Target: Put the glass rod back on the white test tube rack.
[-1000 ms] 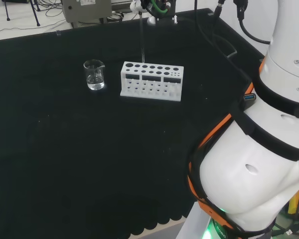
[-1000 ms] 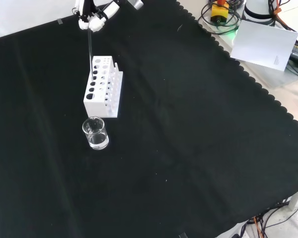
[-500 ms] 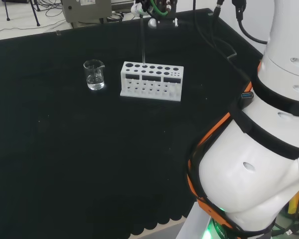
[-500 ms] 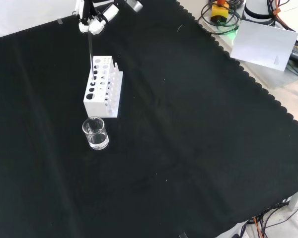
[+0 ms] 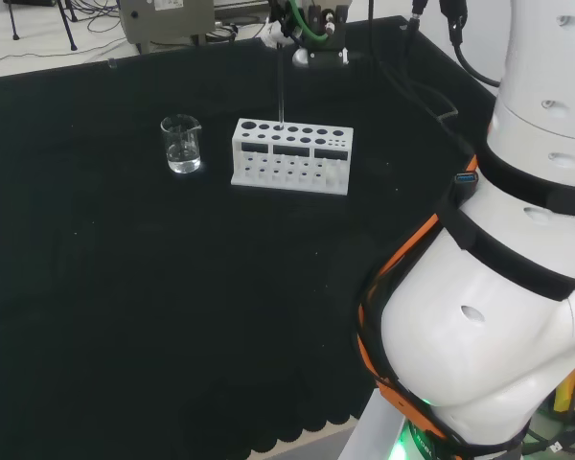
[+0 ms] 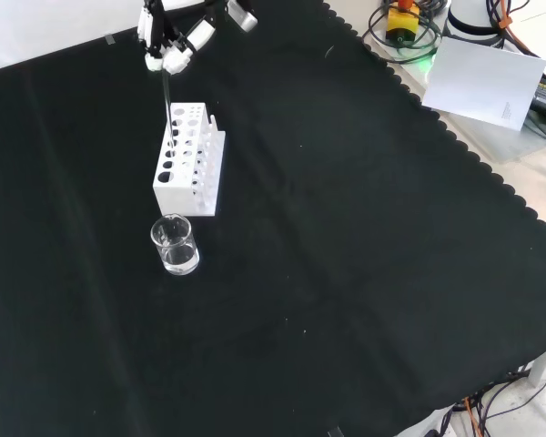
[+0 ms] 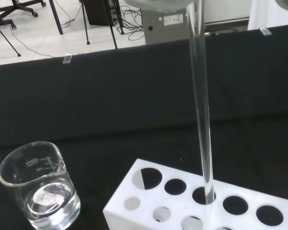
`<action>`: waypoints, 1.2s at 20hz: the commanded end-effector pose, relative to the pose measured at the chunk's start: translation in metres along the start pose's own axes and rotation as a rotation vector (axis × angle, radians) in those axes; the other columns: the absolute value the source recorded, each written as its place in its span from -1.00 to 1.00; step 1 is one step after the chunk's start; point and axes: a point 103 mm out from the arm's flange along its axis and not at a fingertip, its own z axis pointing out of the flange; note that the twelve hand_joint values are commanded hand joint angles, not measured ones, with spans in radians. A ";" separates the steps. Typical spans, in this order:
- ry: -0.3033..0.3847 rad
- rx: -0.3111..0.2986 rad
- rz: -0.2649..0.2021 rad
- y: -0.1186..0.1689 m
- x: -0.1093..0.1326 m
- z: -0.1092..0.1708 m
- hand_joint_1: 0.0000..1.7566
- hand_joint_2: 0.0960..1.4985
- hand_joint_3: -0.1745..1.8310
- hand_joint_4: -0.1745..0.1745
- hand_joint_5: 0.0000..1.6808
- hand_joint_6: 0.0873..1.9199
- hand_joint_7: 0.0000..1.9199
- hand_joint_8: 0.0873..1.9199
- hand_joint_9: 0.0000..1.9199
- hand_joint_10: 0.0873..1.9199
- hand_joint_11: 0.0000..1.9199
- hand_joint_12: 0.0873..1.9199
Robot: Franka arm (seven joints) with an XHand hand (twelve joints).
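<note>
The white test tube rack [image 5: 290, 155] [image 6: 190, 160] [image 7: 192, 206] stands on the black cloth, its top full of round holes. A clear glass rod [image 5: 281, 88] [image 6: 167, 102] [image 7: 200, 110] hangs upright over it, held at its top by the hand [image 5: 311, 29] [image 6: 168, 47]. In the wrist view the rod's lower tip sits at the mouth of one hole in the rack's back row. The hand's fingers are curled on the rod's upper end.
A small glass beaker [image 5: 181, 144] [image 6: 174, 244] [image 7: 38, 187] with some clear liquid stands beside the rack's end. The arm's white links [image 5: 498, 287] rise at the right of the head view. Papers and cables [image 6: 487, 77] lie beyond the cloth's scalloped edge.
The hand has carried the rod a little to the right in the head view and lower, so its tip now meets the rack's top. The rack and beaker have stayed put.
</note>
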 end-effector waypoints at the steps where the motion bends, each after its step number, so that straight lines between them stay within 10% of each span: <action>1: 0.010 0.029 -0.009 0.003 0.002 0.018 0.50 0.39 -1.00 -1.00 0.68 -1.00 0.31 -0.12 0.91 -0.70 0.91 -0.88; 24: 0.011 0.078 -0.025 0.010 0.004 0.043 0.50 0.39 -1.00 -1.00 0.68 -1.00 0.31 -0.13 0.91 -0.71 0.91 -0.88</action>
